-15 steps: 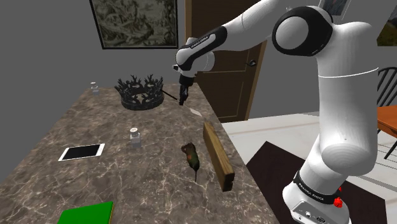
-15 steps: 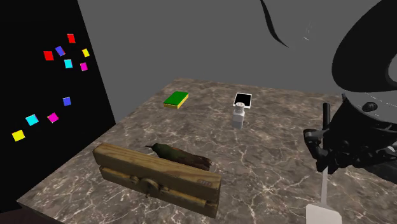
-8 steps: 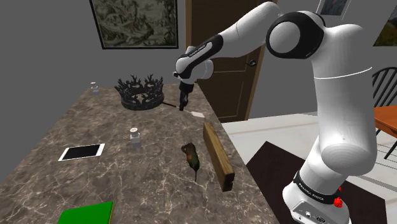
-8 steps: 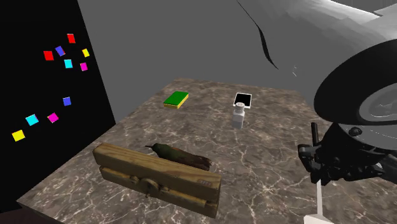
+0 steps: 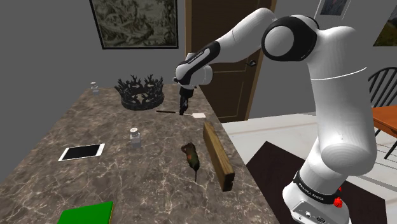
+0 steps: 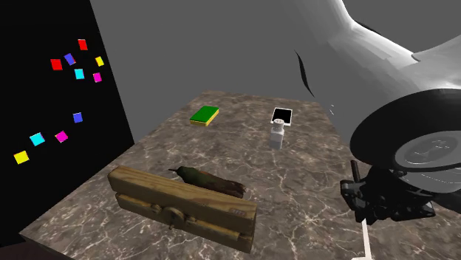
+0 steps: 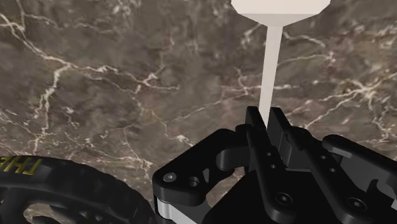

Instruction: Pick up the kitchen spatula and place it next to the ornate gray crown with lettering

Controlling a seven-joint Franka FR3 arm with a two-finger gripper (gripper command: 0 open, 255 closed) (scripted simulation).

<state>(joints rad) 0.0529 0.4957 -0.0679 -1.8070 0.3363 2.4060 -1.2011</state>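
The white arm's black claw (image 7: 268,122) is clenched on the pale shaft of the kitchen spatula (image 7: 271,63), its two fingers pinching the shaft a short way back from the broad flat blade. In the shoulder view the spatula lies nearly level just beside the dark, spiky crown (image 5: 140,93), on the side nearer the stand. Its dark handle points toward that view's left and its white blade sits near the worktop's (image 5: 76,121) right edge. It appears to be resting on the marbled brown surface or just above it, though the angle leaves that uncertain.

Nearer the stand, a long wooden block (image 5: 218,157) stands on its edge along the same side of the worktop, with a small dark green-and-brown object (image 5: 191,156) just beside it. A small capped shaker (image 5: 134,135) stands near the middle of the worktop. A white-framed tablet (image 5: 81,152) lies flat farther toward the shoulder view's left, and a green book (image 5: 86,213) lies at the near end. A dark wooden door (image 5: 229,70) stands behind the arm.
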